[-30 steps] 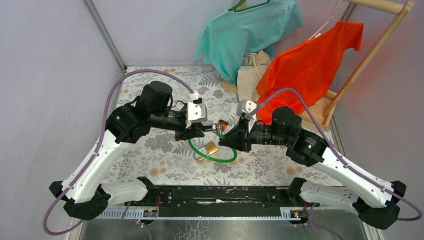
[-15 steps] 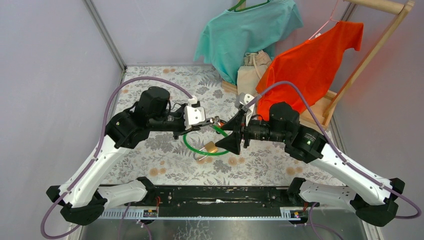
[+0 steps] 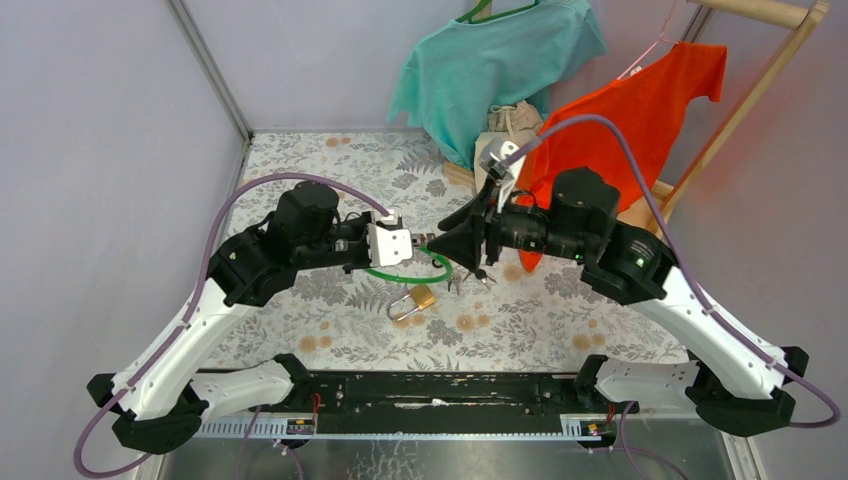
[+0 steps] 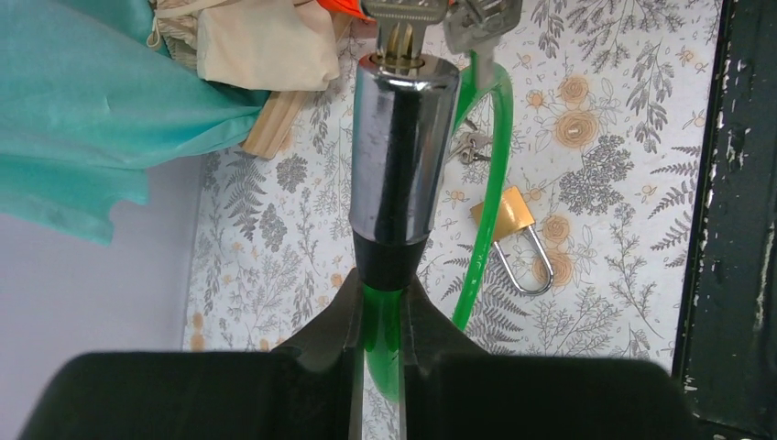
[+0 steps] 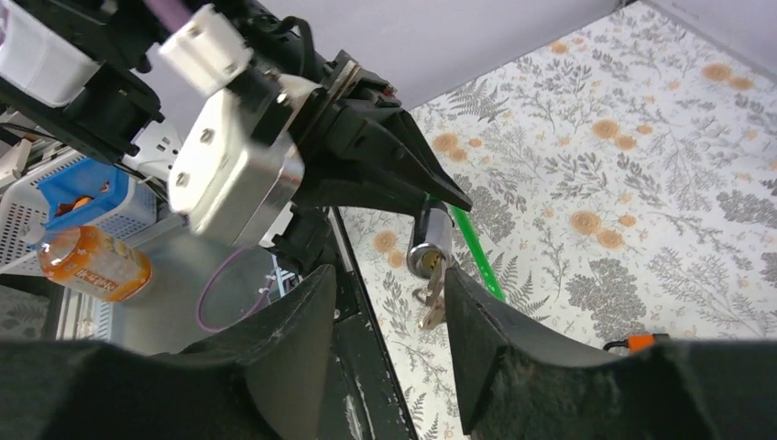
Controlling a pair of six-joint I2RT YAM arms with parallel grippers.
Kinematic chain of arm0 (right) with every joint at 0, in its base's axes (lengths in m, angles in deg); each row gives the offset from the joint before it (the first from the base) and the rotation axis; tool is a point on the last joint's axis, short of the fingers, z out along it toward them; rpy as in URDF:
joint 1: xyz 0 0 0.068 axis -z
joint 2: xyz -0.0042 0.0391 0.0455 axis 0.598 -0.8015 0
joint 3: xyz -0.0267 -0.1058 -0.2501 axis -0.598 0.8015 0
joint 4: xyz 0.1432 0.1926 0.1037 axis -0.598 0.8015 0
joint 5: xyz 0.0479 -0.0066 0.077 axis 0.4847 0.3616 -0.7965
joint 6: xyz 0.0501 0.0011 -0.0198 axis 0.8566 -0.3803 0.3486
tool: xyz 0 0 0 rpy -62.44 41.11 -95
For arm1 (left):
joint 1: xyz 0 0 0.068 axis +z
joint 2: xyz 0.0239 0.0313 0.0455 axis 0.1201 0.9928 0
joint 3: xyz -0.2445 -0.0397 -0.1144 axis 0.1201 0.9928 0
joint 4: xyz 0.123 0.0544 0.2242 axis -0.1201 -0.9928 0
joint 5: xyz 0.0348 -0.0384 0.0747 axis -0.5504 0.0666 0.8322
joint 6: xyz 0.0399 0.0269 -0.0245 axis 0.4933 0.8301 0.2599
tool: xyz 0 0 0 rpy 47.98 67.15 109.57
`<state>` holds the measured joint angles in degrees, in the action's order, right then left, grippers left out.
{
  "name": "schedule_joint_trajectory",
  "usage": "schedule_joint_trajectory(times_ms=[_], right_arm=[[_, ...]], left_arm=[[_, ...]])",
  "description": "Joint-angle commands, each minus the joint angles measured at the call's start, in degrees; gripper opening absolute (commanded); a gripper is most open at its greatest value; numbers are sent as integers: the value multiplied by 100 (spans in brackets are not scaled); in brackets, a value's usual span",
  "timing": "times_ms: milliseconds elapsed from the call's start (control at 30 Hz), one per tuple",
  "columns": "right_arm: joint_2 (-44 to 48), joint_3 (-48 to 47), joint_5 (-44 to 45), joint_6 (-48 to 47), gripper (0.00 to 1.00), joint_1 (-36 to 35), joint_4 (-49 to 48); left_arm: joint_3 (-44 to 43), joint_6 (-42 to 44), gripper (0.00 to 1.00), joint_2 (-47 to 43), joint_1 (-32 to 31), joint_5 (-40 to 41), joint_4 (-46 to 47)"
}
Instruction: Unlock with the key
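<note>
A green cable lock [image 3: 400, 272] ends in a chrome cylinder [image 4: 403, 156]. My left gripper [image 4: 382, 286] is shut on the green cable just behind the cylinder's black collar and holds it above the table. A silver key [image 4: 401, 20] sits in the cylinder's keyhole, with a second key [image 4: 481, 18] hanging beside it. In the right wrist view the cylinder [image 5: 431, 240] faces me with the key [image 5: 432, 295] dangling from it. My right gripper [image 5: 389, 275] is open and empty, and its right finger is close beside the key. From above, the grippers [image 3: 415, 240] [image 3: 462, 242] face each other.
A brass padlock [image 3: 415, 300] lies on the floral table below the cable loop, with small loose keys [image 3: 470, 282] to its right. Teal shirt [image 3: 490, 70], orange shirt [image 3: 620, 120] and beige bag [image 3: 505, 135] hang on a wooden rack at the back right. A black rail [image 3: 440, 390] runs along the near edge.
The right gripper has opened off the key and drawn up and back. The left gripper has closed on the cable; the cable loop shifted back.
</note>
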<state>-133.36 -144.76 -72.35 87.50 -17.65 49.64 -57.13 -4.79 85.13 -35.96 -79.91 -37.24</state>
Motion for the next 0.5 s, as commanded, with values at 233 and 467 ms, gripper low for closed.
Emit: schedule_joint_trajectory(times_ms=[233, 467], right_arm=[[-600, -651, 174, 57, 36, -4, 492], [-510, -583, 179, -2, 31, -10, 618]], left_arm=[[-15, 258, 0, -94, -140, 396, 586], [-13, 260, 0, -80, -170, 412, 584]])
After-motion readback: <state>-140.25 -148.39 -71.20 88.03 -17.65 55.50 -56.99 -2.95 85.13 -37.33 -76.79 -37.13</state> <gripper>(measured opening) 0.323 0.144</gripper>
